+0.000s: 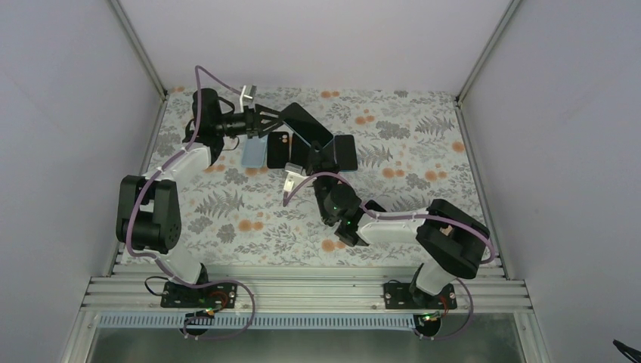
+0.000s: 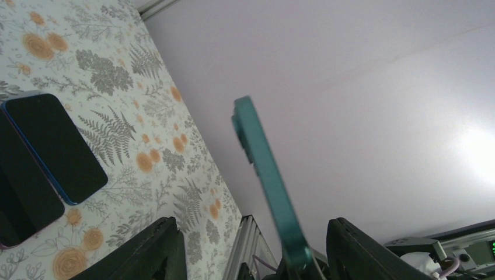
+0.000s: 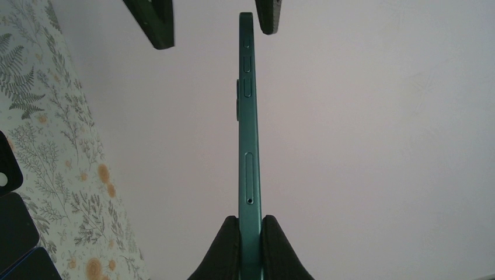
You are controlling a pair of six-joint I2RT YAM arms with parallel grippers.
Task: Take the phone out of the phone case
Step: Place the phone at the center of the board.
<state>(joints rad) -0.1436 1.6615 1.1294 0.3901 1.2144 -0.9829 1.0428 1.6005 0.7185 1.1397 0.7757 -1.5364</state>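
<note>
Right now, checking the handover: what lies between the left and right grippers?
The teal phone: right gripper clamps one end, open left gripper straddles the other. Both wrist views show it.

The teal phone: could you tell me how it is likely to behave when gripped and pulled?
The teal phone looks thin and straight, so it is probably stiff. The right gripper pinches only one end, so it may pivot if pushed sideways. Its smooth faces look slippery.
</note>
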